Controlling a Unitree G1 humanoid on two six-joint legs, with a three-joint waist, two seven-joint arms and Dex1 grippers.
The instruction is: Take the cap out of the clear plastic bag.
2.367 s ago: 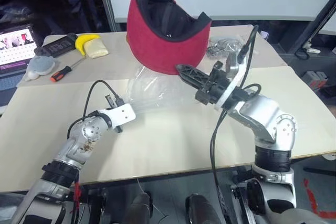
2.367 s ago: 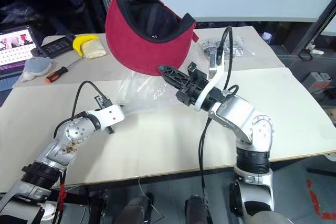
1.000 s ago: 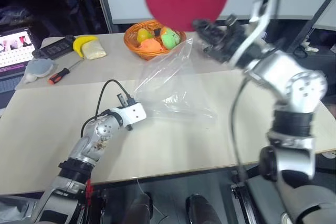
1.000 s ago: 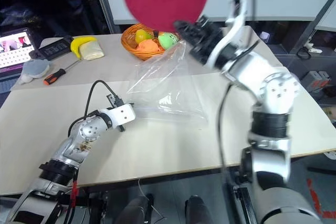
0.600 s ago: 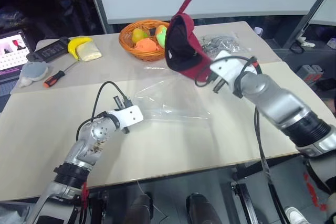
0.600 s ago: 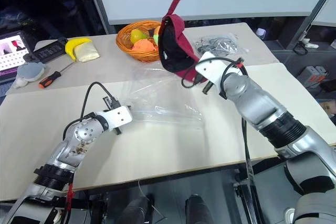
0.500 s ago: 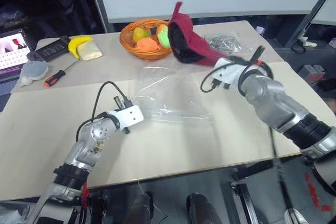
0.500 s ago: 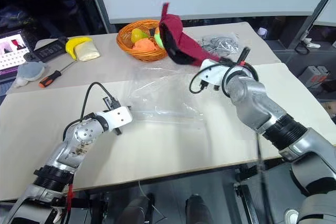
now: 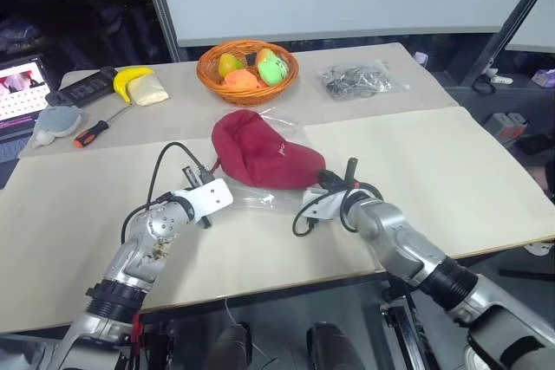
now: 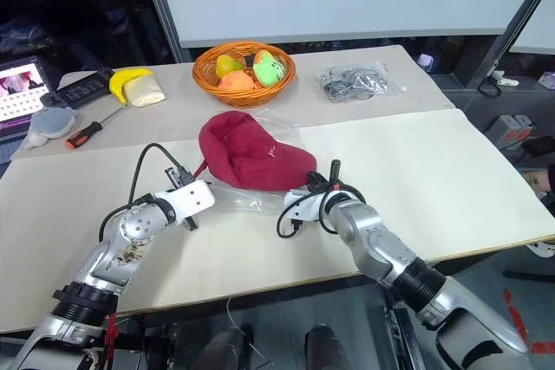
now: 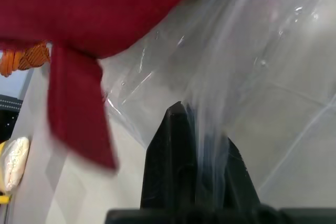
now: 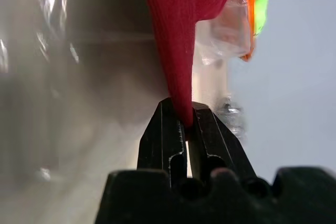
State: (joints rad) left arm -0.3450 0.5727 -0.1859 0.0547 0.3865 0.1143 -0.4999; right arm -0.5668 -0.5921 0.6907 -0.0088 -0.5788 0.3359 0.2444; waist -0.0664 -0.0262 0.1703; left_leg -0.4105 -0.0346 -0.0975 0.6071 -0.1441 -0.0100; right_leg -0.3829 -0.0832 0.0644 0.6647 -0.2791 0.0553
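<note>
Cap (image 9: pixel 260 159) lies crown-up in the middle of the tabletop (image 9: pixel 434 162), outside the bag (image 9: pixel 260 199) and resting on top of it, at about six o'clock from the fruit basket (image 9: pixel 247 65). I see my right arm stretched low across the tabletop, forearm nearly level, its gripper (image 12: pixel 186 124) at the cap's four o'clock edge with the two fingers pinched on the red brim. My left arm is bent at the elbow and reaches in from eight o'clock, its gripper (image 11: pixel 191 129) clamped shut on a fold of the clear plastic just beside the cap's strap. A smaller packet of grey parts (image 9: pixel 360 81) sits at one o'clock from the cap, well apart.
</note>
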